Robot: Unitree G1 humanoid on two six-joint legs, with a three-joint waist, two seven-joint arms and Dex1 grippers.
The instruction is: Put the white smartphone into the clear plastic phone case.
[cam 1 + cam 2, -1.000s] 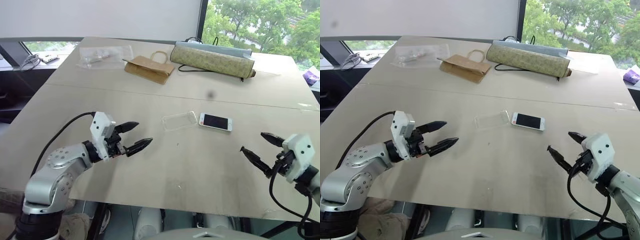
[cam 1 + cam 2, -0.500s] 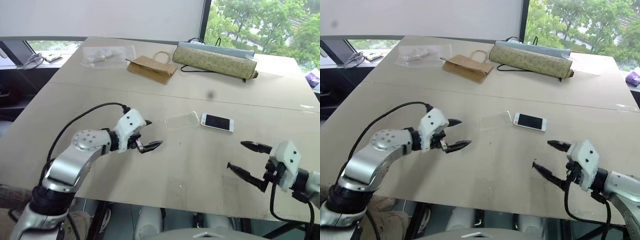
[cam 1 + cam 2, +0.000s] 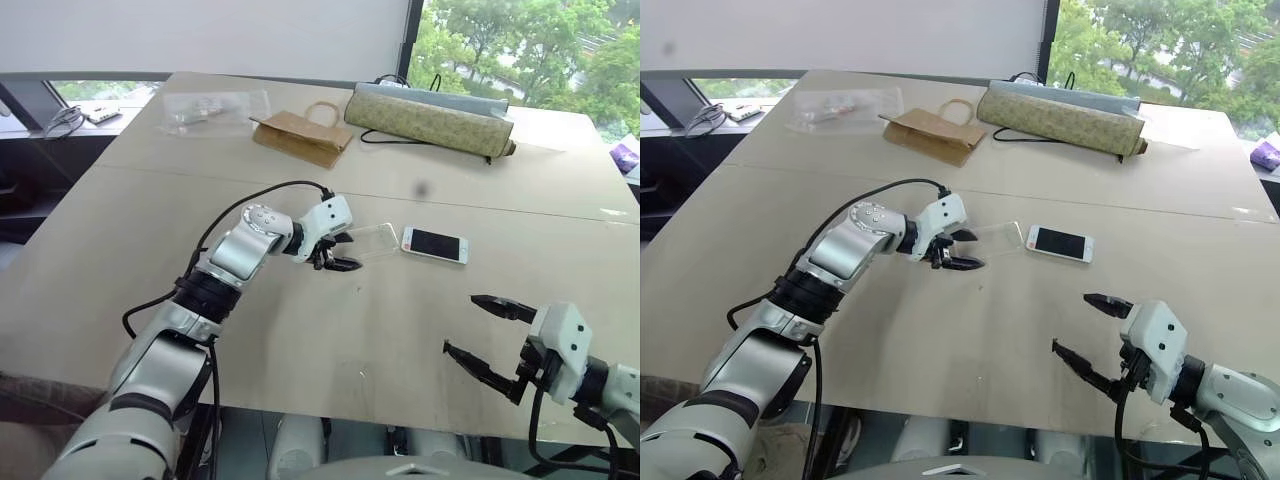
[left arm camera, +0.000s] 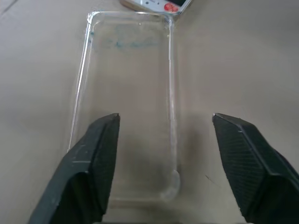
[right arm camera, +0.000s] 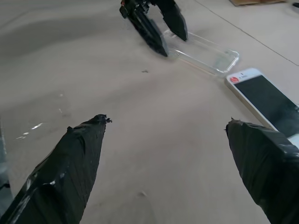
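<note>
Reaching across the smooth tan table (image 3: 150, 200), the left gripper (image 3: 340, 252) now sits at the near end of the thin, see-through clear plastic phone case (image 4: 126, 102), fingers apart on either side, with the flat white smartphone (image 3: 433, 245) just past it; the right gripper (image 3: 478, 330) is wide open.

we see our right tool (image 5: 166, 126) with its two black fingers (image 5: 70, 172) spread wide above the bare tan worktop (image 5: 154, 154). beyond them the clear plastic phone case (image 5: 205, 53) lies flat, and just beside its far end lies the white smartphone (image 5: 266, 105), screen up. our left tool (image 5: 161, 32) sits at the case's other end, its dark fingertips either side of the rim; whether they touch we cannot tell.
</note>
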